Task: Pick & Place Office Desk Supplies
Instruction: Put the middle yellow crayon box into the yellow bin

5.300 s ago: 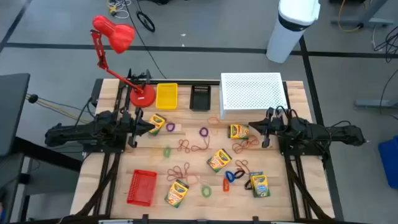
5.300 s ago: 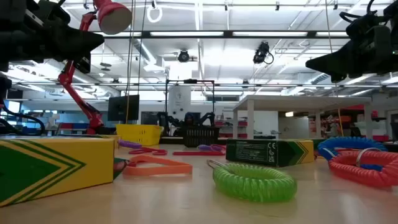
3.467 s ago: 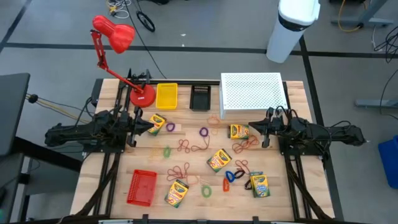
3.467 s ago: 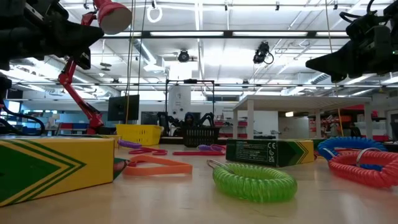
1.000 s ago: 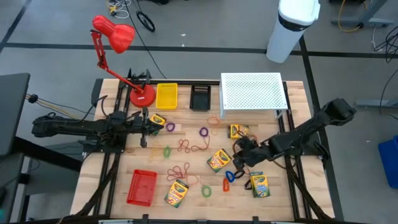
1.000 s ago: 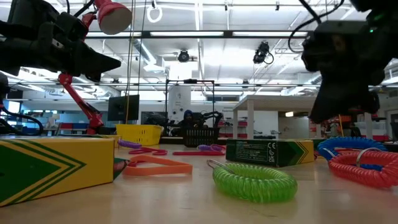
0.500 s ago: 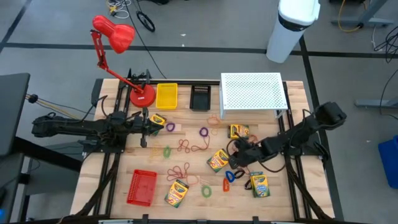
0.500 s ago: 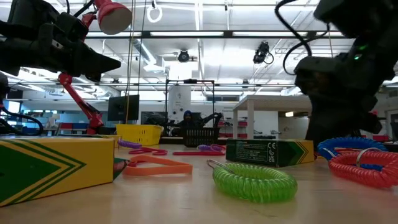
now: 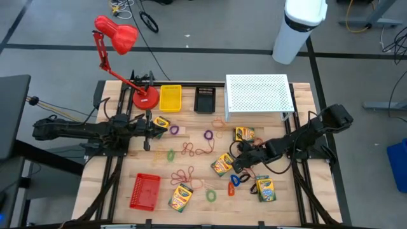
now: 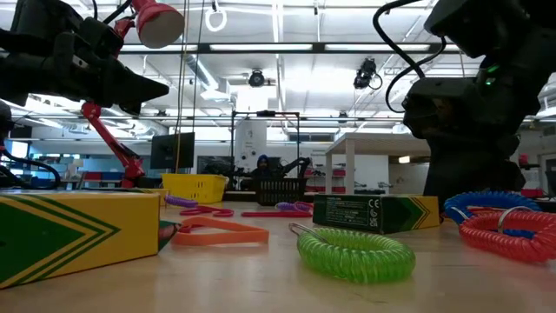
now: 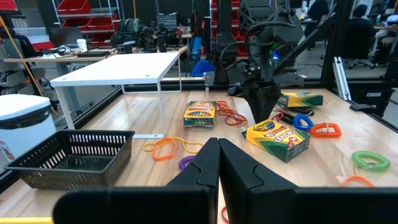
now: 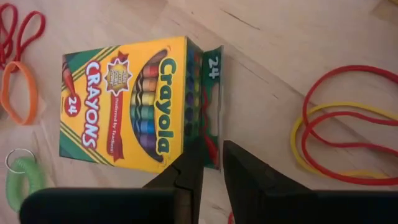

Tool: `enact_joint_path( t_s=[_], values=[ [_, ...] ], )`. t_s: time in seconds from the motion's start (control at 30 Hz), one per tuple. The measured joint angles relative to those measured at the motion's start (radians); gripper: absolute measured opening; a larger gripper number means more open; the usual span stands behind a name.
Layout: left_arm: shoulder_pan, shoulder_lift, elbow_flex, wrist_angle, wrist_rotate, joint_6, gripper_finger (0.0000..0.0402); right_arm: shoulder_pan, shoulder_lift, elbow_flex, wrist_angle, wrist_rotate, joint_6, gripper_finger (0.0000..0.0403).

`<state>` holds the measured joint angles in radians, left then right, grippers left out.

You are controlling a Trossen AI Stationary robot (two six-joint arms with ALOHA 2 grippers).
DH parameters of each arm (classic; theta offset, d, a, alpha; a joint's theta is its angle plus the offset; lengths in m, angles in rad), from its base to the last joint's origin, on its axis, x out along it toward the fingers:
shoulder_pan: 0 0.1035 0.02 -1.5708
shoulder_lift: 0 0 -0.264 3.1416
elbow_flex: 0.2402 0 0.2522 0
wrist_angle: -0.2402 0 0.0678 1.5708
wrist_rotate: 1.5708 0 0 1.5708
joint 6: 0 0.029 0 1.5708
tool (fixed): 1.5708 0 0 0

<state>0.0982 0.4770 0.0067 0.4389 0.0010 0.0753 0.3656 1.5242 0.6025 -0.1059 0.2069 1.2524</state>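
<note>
Crayon boxes lie scattered over the wooden surface (image 9: 299, 89), and your target is the middle crayon box (image 9: 222, 163), lying flat near the centre among rubber bands (image 9: 197, 151). Your right gripper (image 9: 243, 162) hangs just right of that box, its fingers (image 12: 189, 171) nearly closed with only a narrow gap, their tips over the box's end flap. You need to open the jaws wider than the box before lowering, straddle its narrow sides squarely, and keep clear of the red bands beside it; a pinch on the flap alone would probably slip. Farther off, your left gripper (image 9: 149, 130), fingers pressed together, waits beside the crayon box at the far left (image 9: 161, 123). Compared with five seconds ago, your right arm has swung from beside the white riser (image 9: 257, 95) toward the centre, and the left has stretched out slightly.
</note>
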Motion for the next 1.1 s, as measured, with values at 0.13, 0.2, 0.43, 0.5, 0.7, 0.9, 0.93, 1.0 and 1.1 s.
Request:
enact_joint_path(
  t_s=[0.13, 0.2, 0.43, 0.5, 0.7, 0.9, 0.93, 1.0, 1.1],
  values=[
    [0.0, 0.0, 0.0, 0.0, 0.001, 0.0, 0.0009, 0.0, 0.0, 0.0, -0.001, -0.007, 0.005, 0.0084],
    [0.0, 0.0, 0.0, 0.0, 0.007, -0.001, 0.0009, 0.0, 0.0, 0.0, -0.002, -0.014, 0.005, 0.0087],
    [-0.001, 0.0, 0.0, 0.0, 0.026, -0.007, 0.0009, 0.0, 0.0, 0.0, -0.002, -0.016, 0.0, 0.0071],
    [-0.001, 0.0, 0.0, 0.0, 0.026, -0.007, 0.0009, 0.0, 0.0, 0.0, -0.001, -0.017, 0.0, 0.007],
    [-0.001, 0.0, 0.0, 0.0, 0.026, -0.007, 0.0009, 0.0, 0.015, 0.0, 0.006, -0.038, 0.0, 0.0084],
    [0.0, 0.0, 0.0, -0.001, 0.026, -0.006, 0.0009, 0.0, 0.048, 0.001, 0.029, -0.027, 0.0, 0.0053],
    [-0.001, 0.0, 0.0, 0.0, 0.026, -0.006, 0.0009, 0.0, 0.049, 0.001, 0.032, -0.021, 0.0, 0.0041],
    [-0.001, 0.0, 0.0, 0.0, 0.026, -0.006, 0.0009, 0.0, 0.045, 0.0, 0.032, -0.012, -0.003, 0.0015],
    [-0.001, 0.0, 0.0, 0.0, 0.026, -0.005, 0.0009, 0.001, 0.037, -0.001, 0.036, 0.0, -0.008, 0.0009]
  ],
)
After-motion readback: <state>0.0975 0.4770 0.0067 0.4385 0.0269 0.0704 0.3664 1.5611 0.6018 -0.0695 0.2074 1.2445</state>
